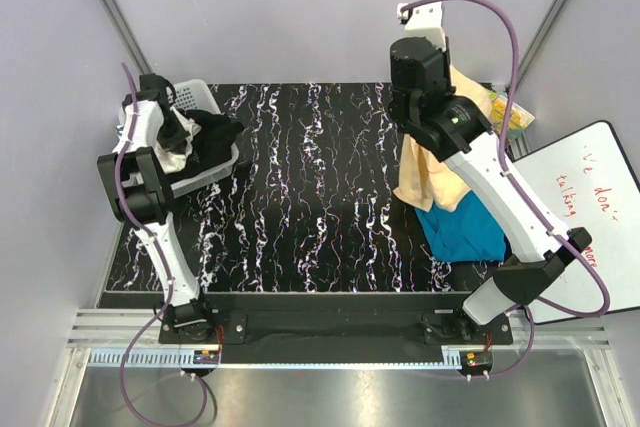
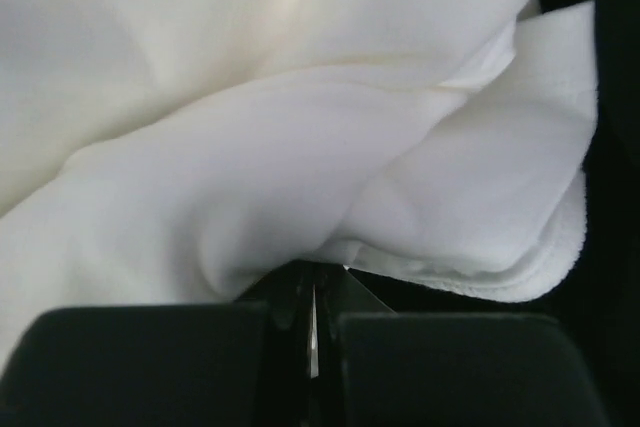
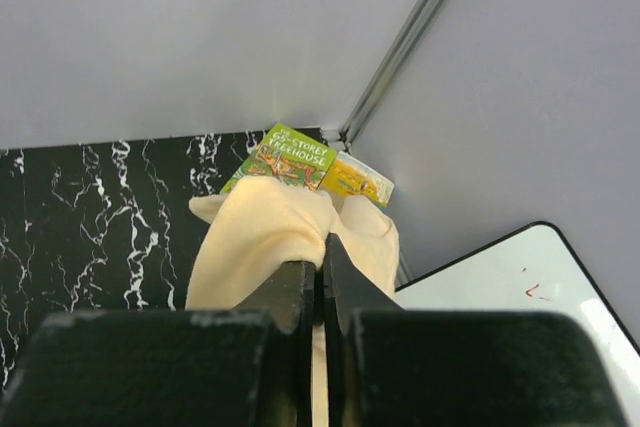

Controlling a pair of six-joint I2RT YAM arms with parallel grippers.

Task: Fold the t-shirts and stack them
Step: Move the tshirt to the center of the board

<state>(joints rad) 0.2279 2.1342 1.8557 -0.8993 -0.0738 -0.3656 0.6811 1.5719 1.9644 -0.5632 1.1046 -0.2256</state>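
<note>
Hanging from your right gripper (image 3: 322, 255), the peach-yellow t-shirt (image 1: 428, 185) is up off the table (image 1: 300, 197). Its bulk drapes below the fingers and its lower edge reaches the teal-blue t-shirt (image 1: 468, 232). The right jaws are pressed together on a bunched fold of the peach cloth, which spills out to both sides of the fingertips. The teal-blue t-shirt lies flat on the table beneath that hand, on the side toward the arm's base, partly covered by the hanging shirt. Beyond the right fingertips, a green book (image 3: 288, 157) sits in the far corner, and a whiteboard (image 3: 500, 297) lies off to the hand's right.

Your left gripper (image 2: 312, 292) is down in the basket (image 1: 208, 177), jaws closed on a fold of white cloth (image 2: 300, 147) that fills the view ahead of it. A black cloth (image 1: 215, 135) lies just to its right, in the same basket.
</note>
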